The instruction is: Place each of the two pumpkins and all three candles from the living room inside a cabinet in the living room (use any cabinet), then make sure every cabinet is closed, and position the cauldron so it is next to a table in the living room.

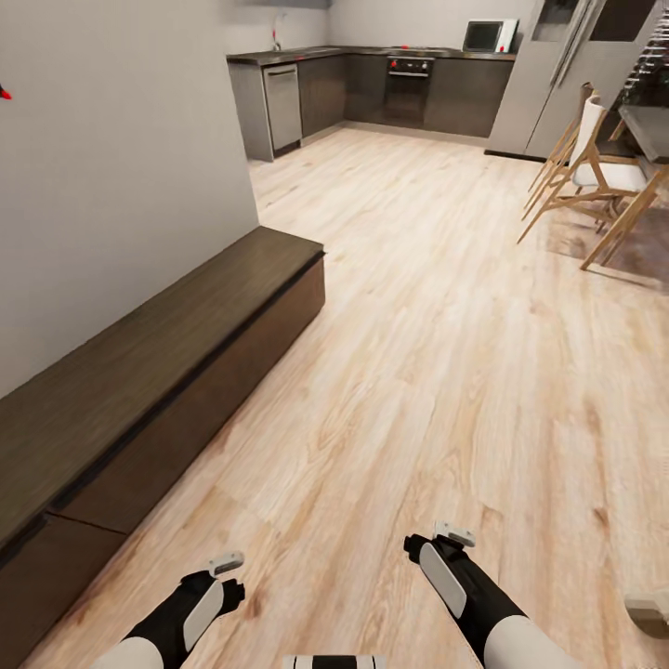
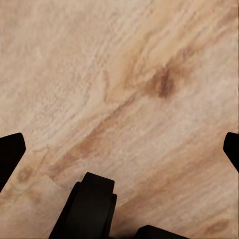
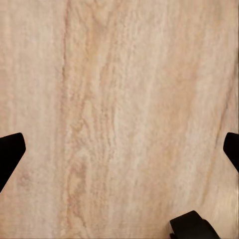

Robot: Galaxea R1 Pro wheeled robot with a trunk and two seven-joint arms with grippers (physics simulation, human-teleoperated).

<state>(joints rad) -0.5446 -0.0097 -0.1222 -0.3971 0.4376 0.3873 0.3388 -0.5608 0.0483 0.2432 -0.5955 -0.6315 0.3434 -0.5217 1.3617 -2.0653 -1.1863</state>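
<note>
Along the left wall runs the cabinet [image 1: 158, 372], long, low, dark brown, its fronts shut. Both grippers hang over bare plank floor [image 1: 418, 353]: left gripper [image 2: 119, 149] and right gripper [image 3: 119, 149], fingers spread wide, hold nothing.

my left pincer [image 2: 119, 149] points down at the light wood plank floor [image 2: 99, 74]. one black fingertip [image 2: 10, 152] shows at one edge and the other at the opposite edge, set wide apart with bare floor between them. the grain runs diagonally, with a darker brown knot [image 2: 164, 83] in it. a rounded black part of my own body [image 2: 89, 206] sits low in the frame.
</note>
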